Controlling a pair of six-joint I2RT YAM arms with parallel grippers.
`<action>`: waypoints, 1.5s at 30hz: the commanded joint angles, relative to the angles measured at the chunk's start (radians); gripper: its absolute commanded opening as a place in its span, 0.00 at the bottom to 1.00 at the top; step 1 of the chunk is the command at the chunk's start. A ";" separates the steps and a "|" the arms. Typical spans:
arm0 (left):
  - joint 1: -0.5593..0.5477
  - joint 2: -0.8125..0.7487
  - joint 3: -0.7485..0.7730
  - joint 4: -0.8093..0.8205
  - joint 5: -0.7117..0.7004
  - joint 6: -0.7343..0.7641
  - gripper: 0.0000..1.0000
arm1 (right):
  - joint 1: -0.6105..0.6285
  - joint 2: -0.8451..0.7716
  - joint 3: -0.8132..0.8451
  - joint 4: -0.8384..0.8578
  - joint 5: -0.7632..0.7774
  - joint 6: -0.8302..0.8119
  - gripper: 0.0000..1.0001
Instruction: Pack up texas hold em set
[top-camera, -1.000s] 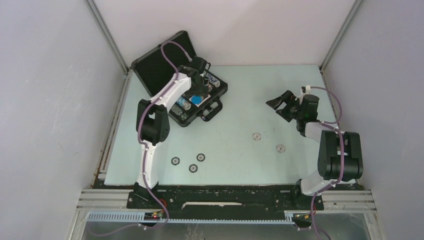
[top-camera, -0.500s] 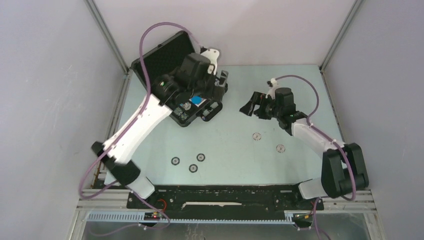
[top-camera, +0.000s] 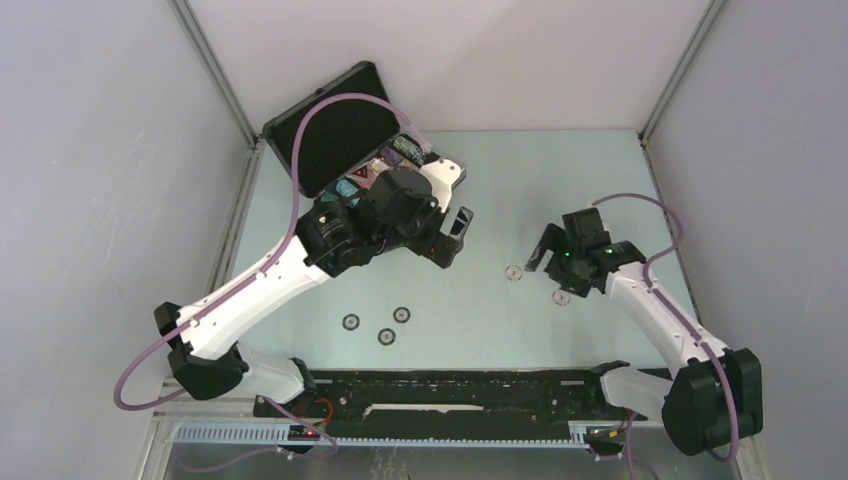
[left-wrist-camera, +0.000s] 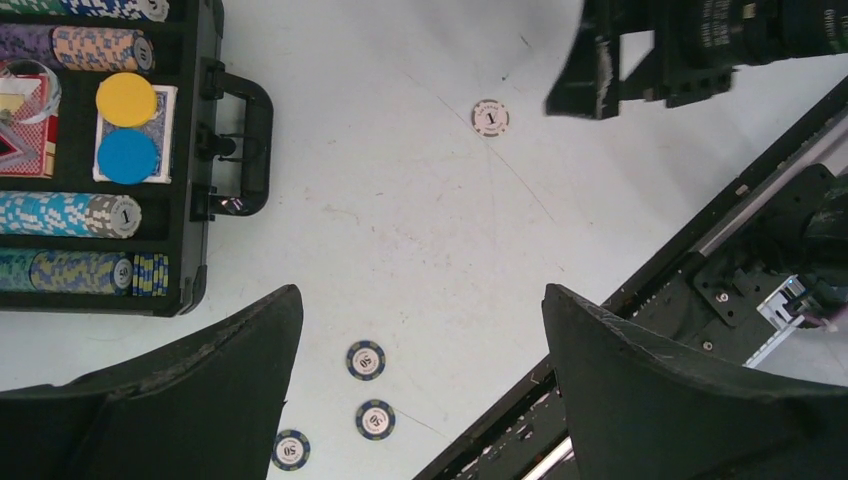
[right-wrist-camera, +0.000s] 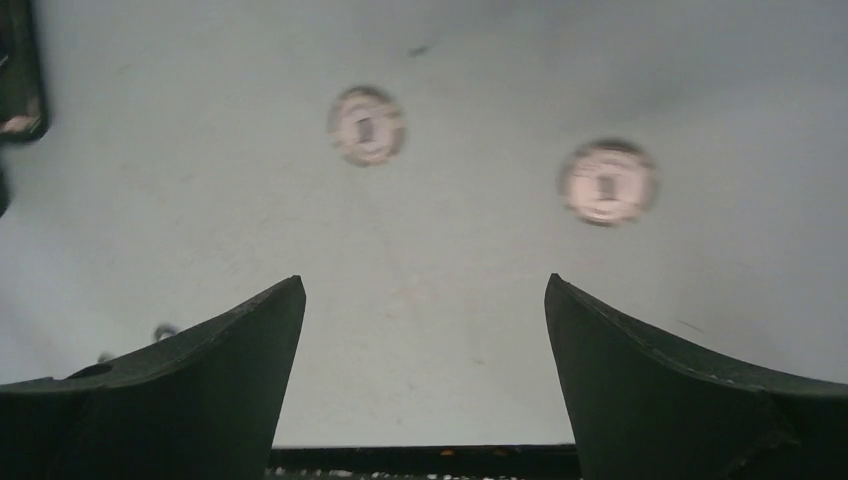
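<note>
The case (top-camera: 335, 125) sits at the far left corner of the table (top-camera: 600, 180). Its lid is tilted back toward that corner, which leaves the tray exposed for loading. The long axis runs diagonally, from left to far right. In the left wrist view the handle (left-wrist-camera: 245, 145) faces the table centre.

Rows of chips, a deck and two discs (left-wrist-camera: 127, 128) already fill the tray. Five chips are not yet packed:
- three dark chips (top-camera: 385, 337) near the left base;
- two pale chips (right-wrist-camera: 366, 125) right of centre.

The left gripper (left-wrist-camera: 420, 300) hangs above the table just off the handle side, fingers spread and empty. It appears free to collect the dark chips.

The right gripper (right-wrist-camera: 424, 290) is above the pale chips, fingers spread and empty. This is probably the approach to pick one.
</note>
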 joint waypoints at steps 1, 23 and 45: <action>0.003 -0.032 -0.008 0.051 -0.026 0.022 0.95 | -0.101 -0.057 0.049 -0.249 0.228 0.100 1.00; 0.053 0.020 -0.019 0.053 -0.038 0.029 0.95 | -0.227 0.345 0.140 -0.245 0.157 0.230 0.89; 0.050 0.063 -0.021 0.049 -0.025 0.024 0.95 | -0.204 0.385 0.051 -0.152 0.186 0.359 0.80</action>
